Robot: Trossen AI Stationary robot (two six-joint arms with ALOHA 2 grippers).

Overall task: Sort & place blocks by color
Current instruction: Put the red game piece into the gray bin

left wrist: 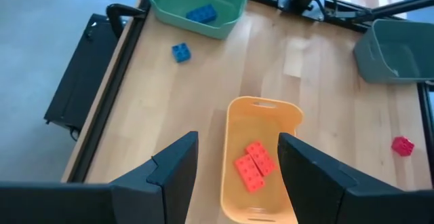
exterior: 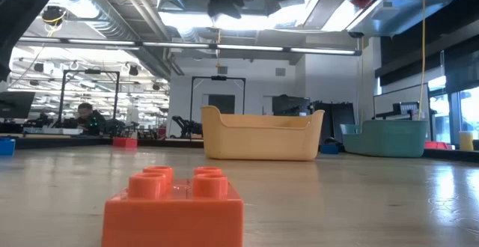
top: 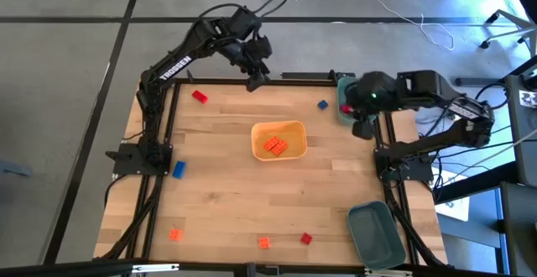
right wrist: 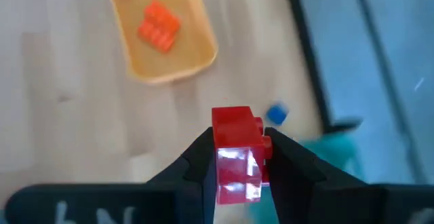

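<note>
right hand (right wrist: 237, 157): clamped on a red block (right wrist: 237, 153), raised by the teal bin (top: 345, 98) at the worktop's (top: 218, 193) far right edge | left hand (left wrist: 237, 166): fingers apart, high over the far edge | tray (top: 294, 132): mid-worktop, holding orange blocks (top: 275, 146) | other blocks: scattered red, blue, orange

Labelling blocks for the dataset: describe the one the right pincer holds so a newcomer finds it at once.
Start at the yellow-orange tray mid-table, then go to the table's right edge, where the right pincer hangs by a teal bin. The red block is clamped between its fingers, the only block off the table.
</note>
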